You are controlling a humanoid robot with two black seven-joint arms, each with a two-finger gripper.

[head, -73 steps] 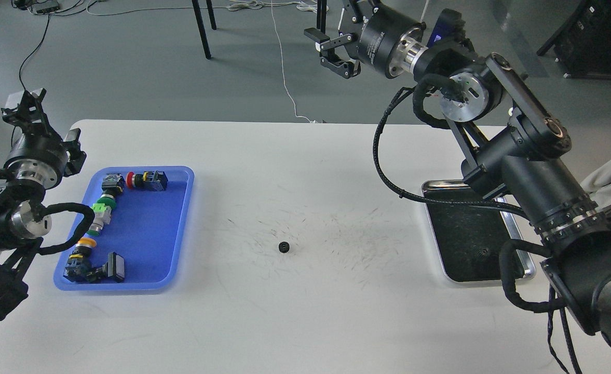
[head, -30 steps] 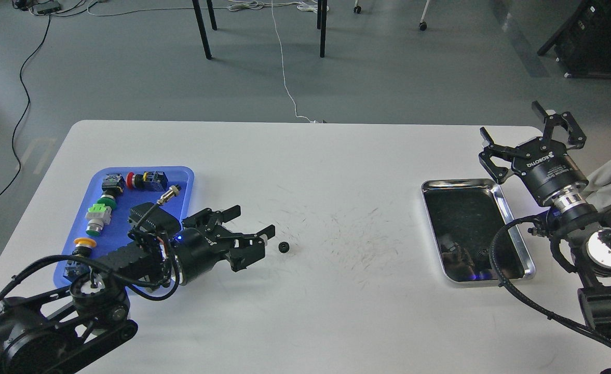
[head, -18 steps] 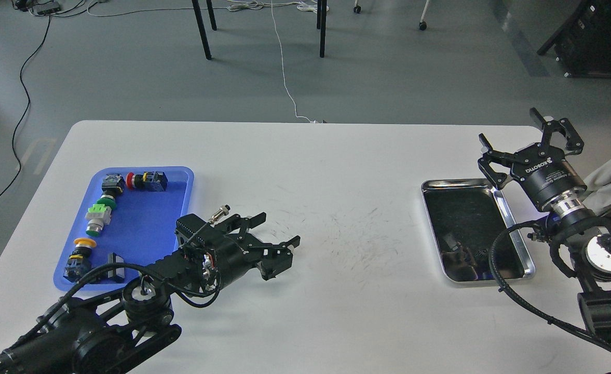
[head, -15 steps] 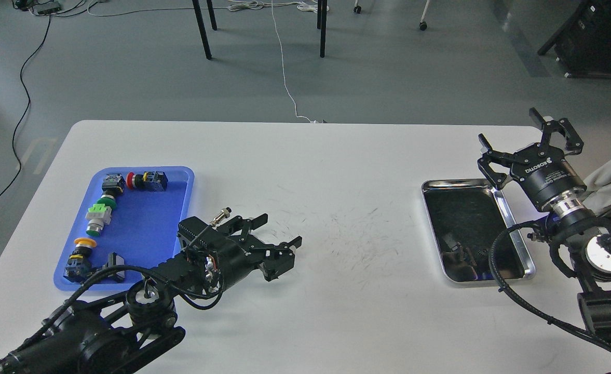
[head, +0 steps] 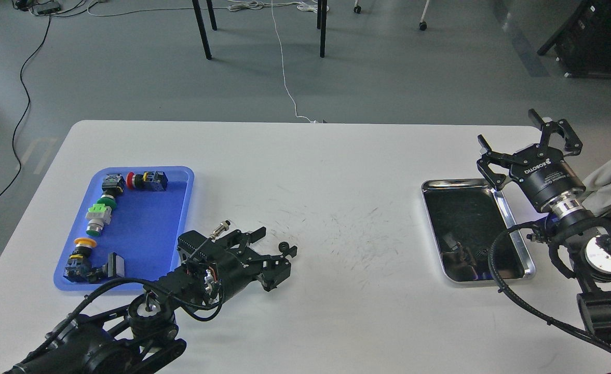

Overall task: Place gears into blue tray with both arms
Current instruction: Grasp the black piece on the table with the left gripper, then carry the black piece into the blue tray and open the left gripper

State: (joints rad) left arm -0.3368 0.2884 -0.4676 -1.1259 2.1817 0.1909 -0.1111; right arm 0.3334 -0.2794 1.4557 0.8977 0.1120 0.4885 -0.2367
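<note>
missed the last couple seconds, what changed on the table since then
The left claw swung in from beside the blue tray to the table's middle and now straddles the gear, fingers still apart. The right claw dropped from high at the back to hover open past the silver tray. The gear, both trays and the switches stayed put.

"ROBOTIQ" on right hand [head: 527, 143]

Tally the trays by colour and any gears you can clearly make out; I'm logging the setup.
Blue tray: 1
Silver tray: 1
Gear: 1
Total: 3. Dark reflections in the silver tray could hide another gear; I cannot tell.
</note>
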